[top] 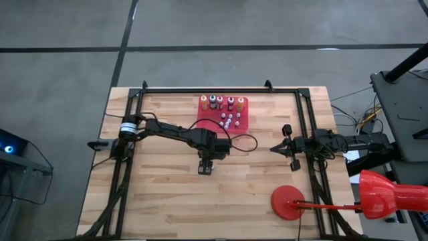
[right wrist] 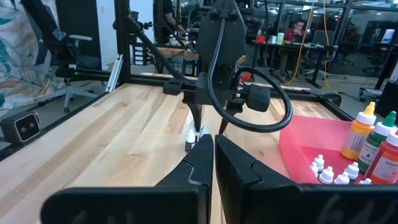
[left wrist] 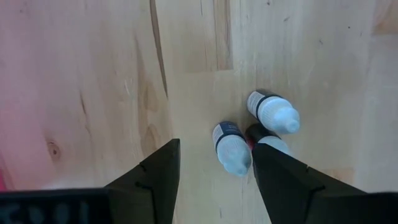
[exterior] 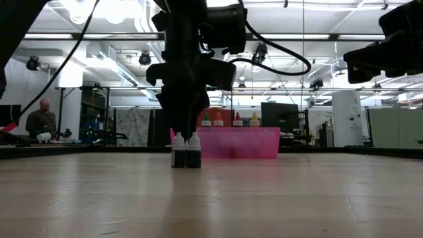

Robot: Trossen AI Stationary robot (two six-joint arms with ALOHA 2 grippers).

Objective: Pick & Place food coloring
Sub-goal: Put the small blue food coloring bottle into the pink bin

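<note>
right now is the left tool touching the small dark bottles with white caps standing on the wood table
Cannot tell. In the left wrist view the left tool straddles one small dark white-capped bottle with open fingers; a second stands clear, a third is partly hidden.

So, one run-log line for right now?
left claw: open over three placed bottles | right claw: shut, waiting at table's right | red tray: bottles remain

Legible text: none; the label on the orange food coloring bottle (right wrist: 387,160) in the red tray (right wrist: 311,146) carries print too small and cropped to make out, and labels on the small bottles (left wrist: 231,147) show no readable lettering.
</note>
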